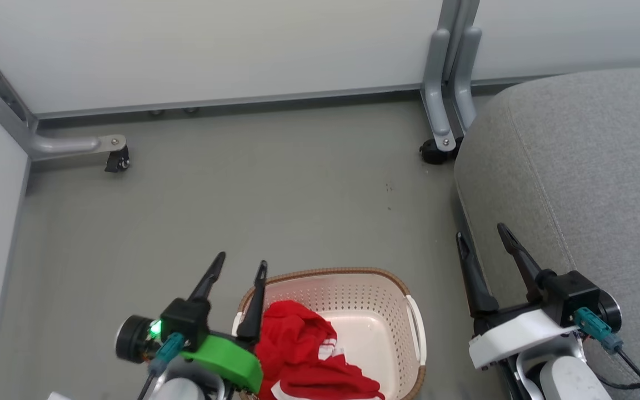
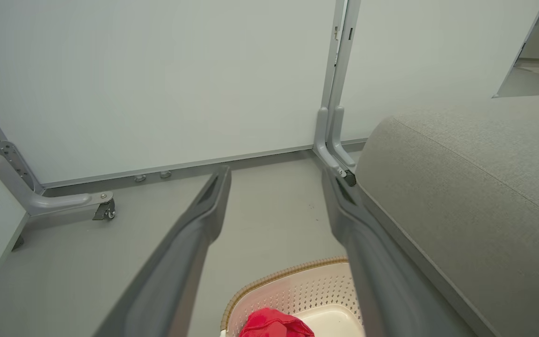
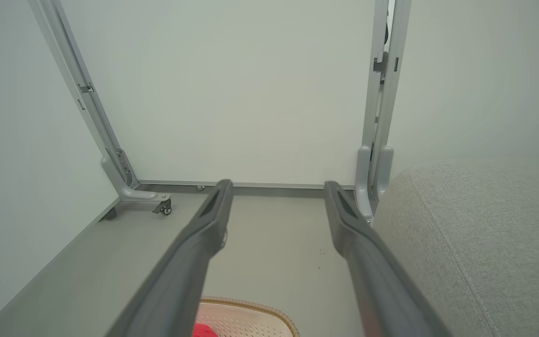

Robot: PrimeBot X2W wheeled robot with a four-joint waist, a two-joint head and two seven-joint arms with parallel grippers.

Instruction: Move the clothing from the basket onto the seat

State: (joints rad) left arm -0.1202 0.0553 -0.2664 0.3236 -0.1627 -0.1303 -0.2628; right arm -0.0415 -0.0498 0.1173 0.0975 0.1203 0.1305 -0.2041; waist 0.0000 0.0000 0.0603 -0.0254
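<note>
Clothing [image 1: 303, 350] lies heaped against the left wall of the basket [image 1: 353, 291] on the floor, beside the seat [image 1: 586, 166]. Left fingers [image 1: 258, 294] and right fingers [image 1: 471, 278] hang open, empty. A shallow pinch could snag one layer and drag the light basket along.

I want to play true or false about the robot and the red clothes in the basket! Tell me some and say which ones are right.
1. The red clothing lies inside the basket. True.
2. The basket sits on top of the seat. False: it stands on the floor, beside the grey seat.
3. The left gripper is holding the clothing. False: its jaws are open and hold nothing.
4. The right gripper has its jaws open. True.
5. The basket is dark blue. False: it is cream-white with a brown rim.
</note>
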